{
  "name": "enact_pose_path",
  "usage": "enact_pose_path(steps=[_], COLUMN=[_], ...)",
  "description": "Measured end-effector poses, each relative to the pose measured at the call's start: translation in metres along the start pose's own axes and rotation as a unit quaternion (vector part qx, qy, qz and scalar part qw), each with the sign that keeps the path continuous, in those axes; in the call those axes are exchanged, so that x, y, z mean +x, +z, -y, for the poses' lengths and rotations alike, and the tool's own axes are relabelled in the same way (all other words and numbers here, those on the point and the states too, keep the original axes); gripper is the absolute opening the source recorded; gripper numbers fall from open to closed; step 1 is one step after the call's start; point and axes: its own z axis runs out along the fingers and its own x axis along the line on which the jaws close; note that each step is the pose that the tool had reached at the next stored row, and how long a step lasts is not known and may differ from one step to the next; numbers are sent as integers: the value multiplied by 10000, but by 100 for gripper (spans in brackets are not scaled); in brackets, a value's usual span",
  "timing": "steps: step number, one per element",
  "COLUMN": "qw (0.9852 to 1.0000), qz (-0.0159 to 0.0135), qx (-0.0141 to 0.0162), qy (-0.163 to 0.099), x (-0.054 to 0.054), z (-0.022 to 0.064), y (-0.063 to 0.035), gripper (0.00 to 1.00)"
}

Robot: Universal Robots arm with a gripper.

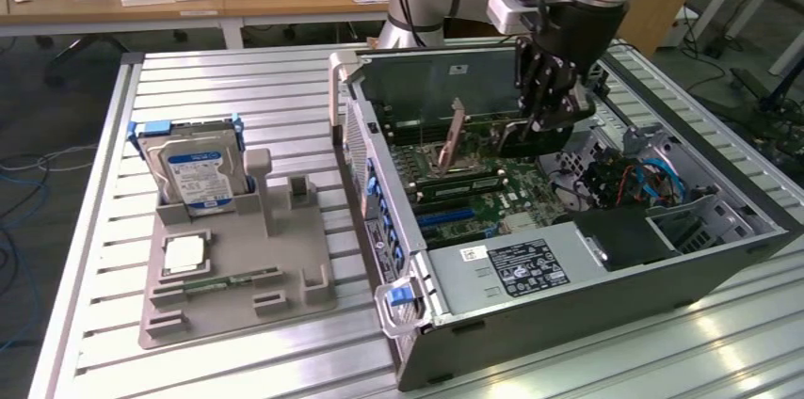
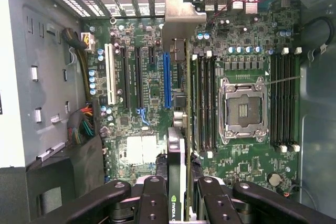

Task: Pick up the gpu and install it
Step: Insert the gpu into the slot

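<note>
You may record the pick-up as done: the gripper (image 2: 181, 192) is closed on the gpu (image 2: 177, 156), with its fingers (image 2: 152, 192) pressed against both faces of the card and the card standing on edge between them. From the grip, the gpu runs straight ahead of the gripper. Its silver bracket (image 2: 178, 17) is at the far end, close to the slotted rear wall of the computer case (image 1: 540, 314). In the exterior view the gripper (image 1: 553, 121) is lowered inside the open case, over the motherboard (image 2: 152, 93). You should treat the installation as not complete. In the wrist view the card's edge runs parallel to the long blue slot (image 2: 167, 80), and the card appears to be held above the board, not pressed into it. The slot lies just beside the card, on the side away from the processor socket (image 2: 242, 109). The connector edge is not touching the slot. The bracket is near the rear openings, but nothing shows that it is fixed there. Alignment to the slot and seating remain to be done.
</note>
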Motion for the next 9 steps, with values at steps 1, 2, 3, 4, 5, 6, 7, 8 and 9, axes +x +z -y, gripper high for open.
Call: enact_pose_path(steps=[1, 2, 3, 4, 5, 6, 7, 8, 9], qw=[10000, 10000, 10000, 10000, 10000, 10000, 10000, 10000, 10000], qz=[-1, 1, 2, 0, 0, 0, -1, -1, -1], qx=[0, 1, 1, 0, 0, 0, 0, 0, 0], qy=[-1, -1, -1, -1, -1, -1, -2, -2, -1], x=[0, 0, 1, 2, 2, 3, 3, 3, 3], z=[-1, -4, -7, -10, -13, -14, -15, -15, -15], y=[0, 7, 16, 26, 37, 47, 51, 50, 51], gripper=[27, 27, 27, 27, 27, 27, 27, 27, 27])
